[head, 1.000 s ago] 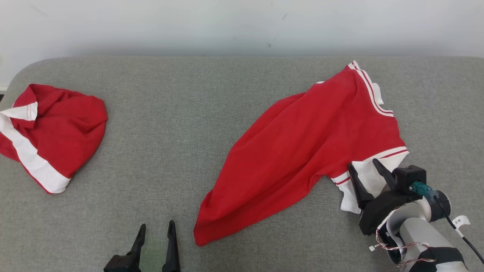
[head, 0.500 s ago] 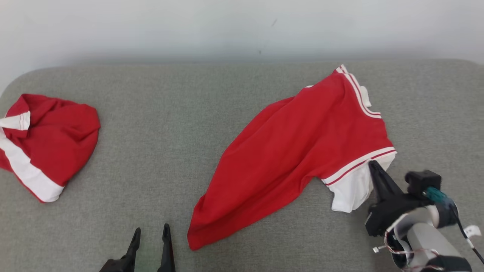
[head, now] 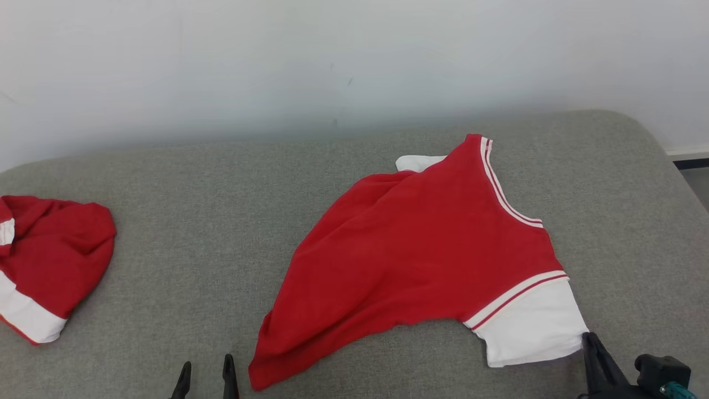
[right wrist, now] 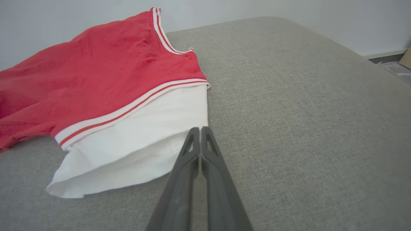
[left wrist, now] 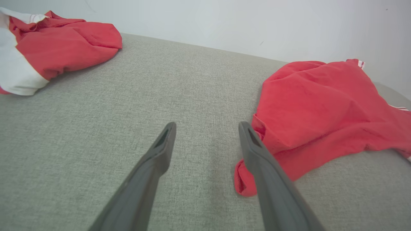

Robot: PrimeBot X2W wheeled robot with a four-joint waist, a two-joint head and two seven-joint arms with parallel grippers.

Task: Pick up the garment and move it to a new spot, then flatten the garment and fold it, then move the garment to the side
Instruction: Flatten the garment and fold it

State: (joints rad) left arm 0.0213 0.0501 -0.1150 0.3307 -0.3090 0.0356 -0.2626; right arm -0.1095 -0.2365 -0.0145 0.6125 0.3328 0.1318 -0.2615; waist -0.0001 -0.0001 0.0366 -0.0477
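status: garment (head: pixel 410 249) (red tee, white sleeves, red/white striped trim) lay on the grey cushion (head: pixel 194 194), right of centre in head view. body ran diag from the hem at near-left up to the neckline on the far side. not flat: folds through the mid body, hem end bunched. one white sleeve (head: pixel 532 327) lay spread toward the near-right, the other just peeked out behind the far shoulder

R gripper (head: pixel 588 336) was at bottom right of head view, fingers fully closed, tips right on that sleeve's outer corner. right wrist view: both fingers met w/ no gap and the sleeve edge ran straight into the tips, so it looked like a pinch on the corner of the cloth. rest of the sleeve lay on the cushion

L gripper (head: pixel 206 363) was at the bottom edge of head view, fingers spread wide, holding nothing. left wrist view: one finger overlapped the bunched hem in the picture, couldn't tell if touching

spare shirt (head: pixel 50 249), also red/white, sat crumpled at far left of the cushion, well apart from the tee. pale wall (head: pixel 277 55) behind
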